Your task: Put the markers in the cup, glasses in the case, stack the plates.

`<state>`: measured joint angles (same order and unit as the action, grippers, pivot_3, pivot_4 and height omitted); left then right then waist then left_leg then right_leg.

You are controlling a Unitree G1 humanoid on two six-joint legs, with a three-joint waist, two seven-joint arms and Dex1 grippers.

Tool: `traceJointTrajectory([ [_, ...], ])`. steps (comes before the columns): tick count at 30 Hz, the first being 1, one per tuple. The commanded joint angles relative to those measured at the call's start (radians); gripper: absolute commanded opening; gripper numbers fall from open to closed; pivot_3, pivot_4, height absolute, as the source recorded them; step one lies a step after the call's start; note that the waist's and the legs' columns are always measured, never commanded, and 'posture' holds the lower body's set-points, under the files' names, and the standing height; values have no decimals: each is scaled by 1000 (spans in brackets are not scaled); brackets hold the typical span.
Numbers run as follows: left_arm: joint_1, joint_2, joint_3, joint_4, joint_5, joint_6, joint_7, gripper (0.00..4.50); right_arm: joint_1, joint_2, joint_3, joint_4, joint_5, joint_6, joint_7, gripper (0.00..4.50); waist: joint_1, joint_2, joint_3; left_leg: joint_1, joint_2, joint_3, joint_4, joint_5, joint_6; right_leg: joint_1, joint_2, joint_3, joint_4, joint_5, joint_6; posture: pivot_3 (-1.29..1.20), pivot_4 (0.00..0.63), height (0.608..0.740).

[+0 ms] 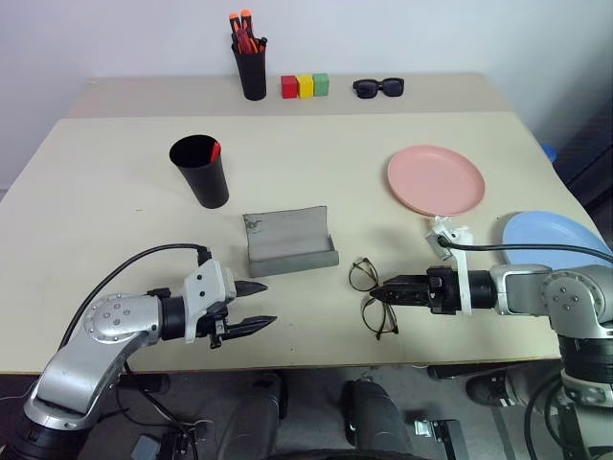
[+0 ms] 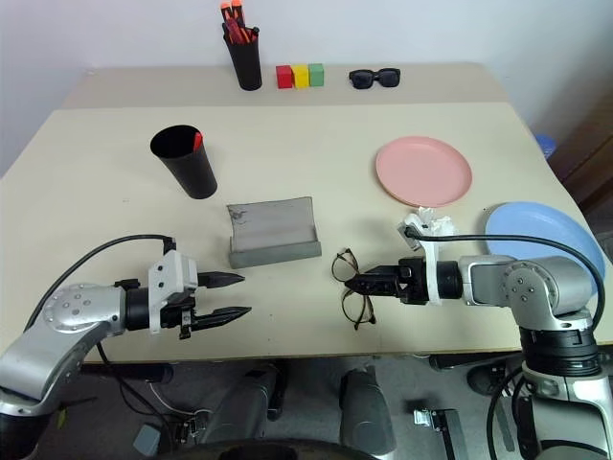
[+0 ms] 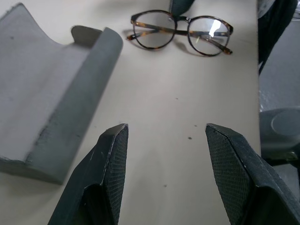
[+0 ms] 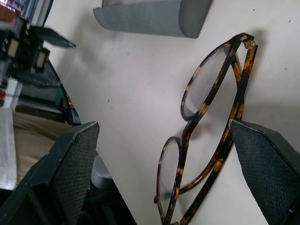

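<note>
The pink plate [image 1: 436,179] and blue plate [image 1: 556,235] lie unstacked at two o'clock. The open case [image 1: 287,240] waits centrally. Right gripper [image 1: 380,291], fingers spread wide, straddles the folded glasses [image 1: 372,295], apparently for a grasp; left gripper [image 1: 259,305] hangs half-open, empty, at seven o'clock.

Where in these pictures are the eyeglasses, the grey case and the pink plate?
eyeglasses [image 1: 369,297], left eye view, on the bridge between the lenses.
grey case [image 1: 287,235], left eye view, on the open lid.
pink plate [image 1: 436,179], left eye view, its centre.
</note>
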<state>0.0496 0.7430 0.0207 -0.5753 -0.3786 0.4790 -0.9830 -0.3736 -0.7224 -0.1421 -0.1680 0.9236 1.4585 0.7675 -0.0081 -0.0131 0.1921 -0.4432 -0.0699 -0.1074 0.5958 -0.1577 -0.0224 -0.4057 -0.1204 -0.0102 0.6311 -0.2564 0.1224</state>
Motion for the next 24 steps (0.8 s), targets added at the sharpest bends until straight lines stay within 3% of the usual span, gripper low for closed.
traceJointTrajectory([
  [1, 21, 2, -4, -34, 13, -36, 25, 2652, -24, 11, -18, 4, 20, 31, -17, 4500, 0, 0, 0, 0, 0, 0, 0, 0, 0, 0, 0, 0, 0, 0, 0, 0, 150, 740],
  [9, 25, 0, -32, -29, 24, -54, 50, 2652, -34, 53, -9, 11, 6, 61, -71, 4500, 0, 0, 0, 0, 0, 1, 0, 0, 0, 0, 0, 0, -1, 0, 0, 0, 150, 740],
  [13, 23, 2, -38, -31, 21, -56, 55, 2708, -55, 78, -17, 33, -1, 72, -98, 3262, -1, 0, 0, 0, 0, 1, 0, -1, 0, 0, 0, 1, -1, 0, 0, 0, 150, 740],
  [19, 16, 3, -35, -35, 13, -50, 60, 2708, -68, 64, -3, 35, -9, 70, -97, 135, -1, 0, 0, -1, 0, 1, 0, -1, 0, -1, 0, 1, -1, 0, 0, 0, 150, 740],
  [24, 8, 4, -32, -28, 11, -46, 65, 2708, -85, 38, 7, 28, -17, 52, -78, 56, -1, 0, 0, -1, 0, 1, 0, -1, 0, -1, 0, 1, -1, 0, 0, 0, 150, 740],
])
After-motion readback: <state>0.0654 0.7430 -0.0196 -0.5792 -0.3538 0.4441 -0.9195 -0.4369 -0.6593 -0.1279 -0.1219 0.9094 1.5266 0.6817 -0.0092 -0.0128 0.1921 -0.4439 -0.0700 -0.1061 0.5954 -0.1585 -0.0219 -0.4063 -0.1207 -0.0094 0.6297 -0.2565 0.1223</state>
